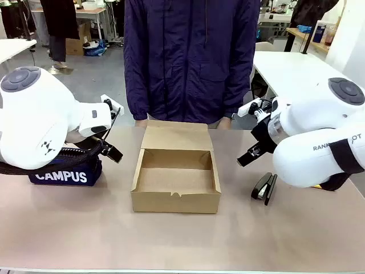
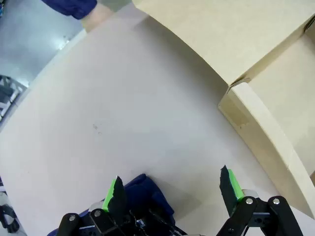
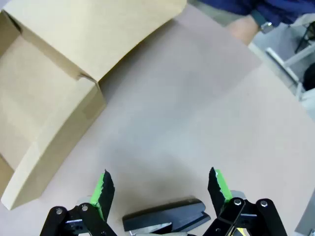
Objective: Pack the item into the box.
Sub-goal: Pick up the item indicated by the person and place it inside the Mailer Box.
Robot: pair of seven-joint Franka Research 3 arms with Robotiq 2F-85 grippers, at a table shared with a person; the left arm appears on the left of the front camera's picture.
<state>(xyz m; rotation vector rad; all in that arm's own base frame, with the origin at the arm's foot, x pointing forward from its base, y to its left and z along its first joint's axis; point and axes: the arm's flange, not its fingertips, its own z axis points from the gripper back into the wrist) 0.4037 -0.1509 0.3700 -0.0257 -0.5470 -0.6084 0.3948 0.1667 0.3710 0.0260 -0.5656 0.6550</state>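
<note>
Left gripper: jaws apart and empty, hanging over the near-left table, just above one end of the navy CAMPUS pencil case.
Pencil case to box: well apart, with bare tabletop between them.
Cardboard box: mid-table, nothing inside it, lid flap thrown back toward the person, whose hands rest at the far edge.
Black stapler: lying on the table right of the box, directly beneath the right gripper's fingers.
Right gripper: jaws spread wide, holding nothing, pointing down at the stapler with the box's right wall off to one side.
Utility knife: only a yellow sliver shows, on the table under the right arm's forearm, right of the stapler; most likely the knife, but its body is hidden.
Long axis: cannot tell, too little is exposed.
Deciding relation: the knife appears to lie on the far-right side, behind and outboard of the right gripper, away from the box.
Nearer arm: the right, by my reading; it would need to draw back to the right, off the stapler, then carry leftward to the open box.
</note>
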